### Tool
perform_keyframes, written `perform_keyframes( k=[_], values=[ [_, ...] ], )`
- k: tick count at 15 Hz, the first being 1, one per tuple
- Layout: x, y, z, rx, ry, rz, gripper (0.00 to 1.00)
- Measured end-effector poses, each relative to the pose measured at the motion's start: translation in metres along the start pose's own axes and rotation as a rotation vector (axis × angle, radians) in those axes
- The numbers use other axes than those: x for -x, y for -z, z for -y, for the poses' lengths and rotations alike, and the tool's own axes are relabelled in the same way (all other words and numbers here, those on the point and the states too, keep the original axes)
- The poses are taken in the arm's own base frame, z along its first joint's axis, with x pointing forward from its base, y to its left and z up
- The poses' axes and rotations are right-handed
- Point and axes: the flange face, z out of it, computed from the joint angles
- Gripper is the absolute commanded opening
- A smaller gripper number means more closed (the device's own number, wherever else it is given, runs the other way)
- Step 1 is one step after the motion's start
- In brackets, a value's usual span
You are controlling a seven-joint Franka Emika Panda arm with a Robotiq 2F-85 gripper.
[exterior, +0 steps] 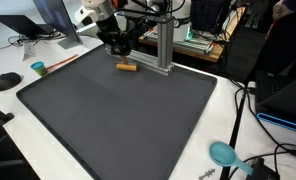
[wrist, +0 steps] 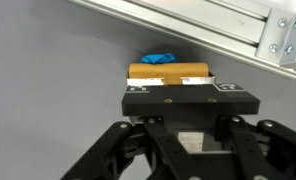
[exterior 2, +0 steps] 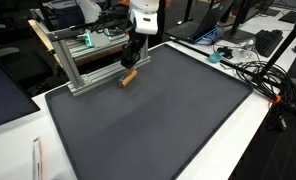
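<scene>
Near the far edge of the dark mat (exterior: 118, 110) that covers the surface, a short tan cylinder (exterior: 126, 67) lies on its side, just beside the base rail of an aluminium frame (exterior: 163, 45) and roughly parallel to it. Both exterior views show this placement. In the wrist view the cylinder (wrist: 168, 73) sits directly ahead of the hand (wrist: 190, 100), with a small blue object (wrist: 158, 58) between it and the frame rail (wrist: 208, 25). The cylinder looks like cork or light wood. Expect it to be light, stiff and not fragile, but free to roll on its curved side. The soundest hold is judged to be on the handle that stands up from it. The arm reaches over the mat with the hand (exterior 2: 136, 55) pointing downward, closed on the cylinder's handle and holding it.
</scene>
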Motion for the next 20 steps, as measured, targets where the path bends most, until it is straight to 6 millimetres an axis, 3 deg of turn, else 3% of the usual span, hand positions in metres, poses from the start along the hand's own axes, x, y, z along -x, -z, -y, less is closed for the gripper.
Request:
perform_keyframes(
  k=[3, 6, 13, 20],
  values=[
    [0.007, -0.004, 0.001, 0.022, -0.009, 0.068, 0.22],
    [0.008, 0.004, 0.002, 0.044, -0.016, 0.061, 0.22],
    [0.012, 0.057, 0.018, 0.098, -0.013, -0.059, 0.22],
    [-0.015, 0.101, 0.037, 0.158, -0.012, -0.308, 0.22]
  ],
)
